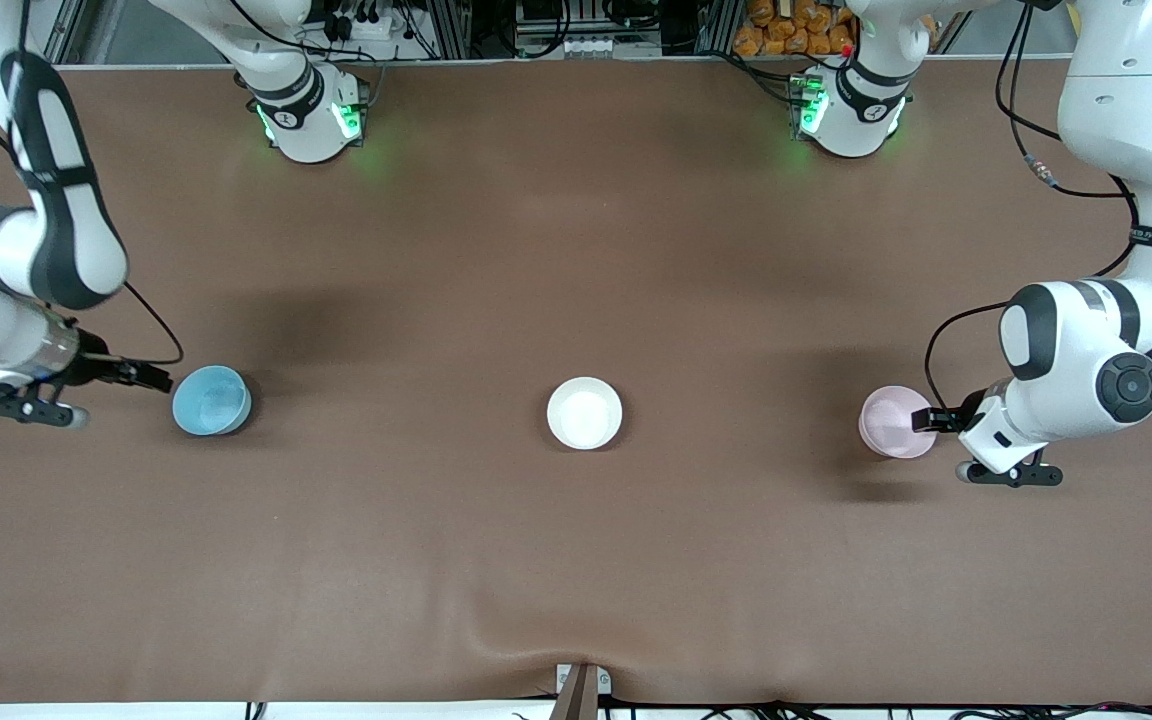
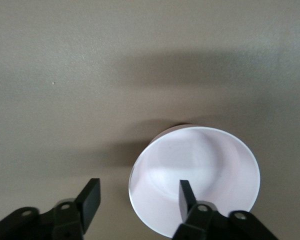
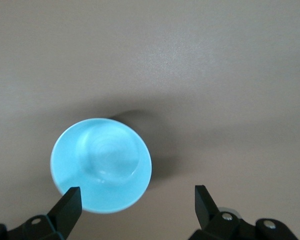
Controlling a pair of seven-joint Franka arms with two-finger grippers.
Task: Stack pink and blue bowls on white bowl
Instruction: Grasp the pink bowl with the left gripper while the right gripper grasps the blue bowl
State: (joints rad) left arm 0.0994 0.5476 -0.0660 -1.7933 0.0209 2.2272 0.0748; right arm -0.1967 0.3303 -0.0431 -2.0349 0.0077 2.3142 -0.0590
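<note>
1. Pink bowl (image 1: pixel 894 422) sits at mid-height on the right of the front view, toward the left arm's end of the table. The left gripper (image 1: pixel 928 420) is at its rim, fingers wide apart; in the left wrist view one finger (image 2: pixel 186 196) is over the inside of the bowl (image 2: pixel 195 170) and the other outside, nothing clamped.
2. Blue bowl (image 1: pixel 211 400) is at mid-height on the left of the frame. The right gripper (image 1: pixel 158 379) is still on its way to it, well above the table, spread wide and holding nothing.
3. White bowl (image 1: pixel 585 412) sits alone mid-frame on the brown table (image 1: pixel 576 240), between the other two.
</note>
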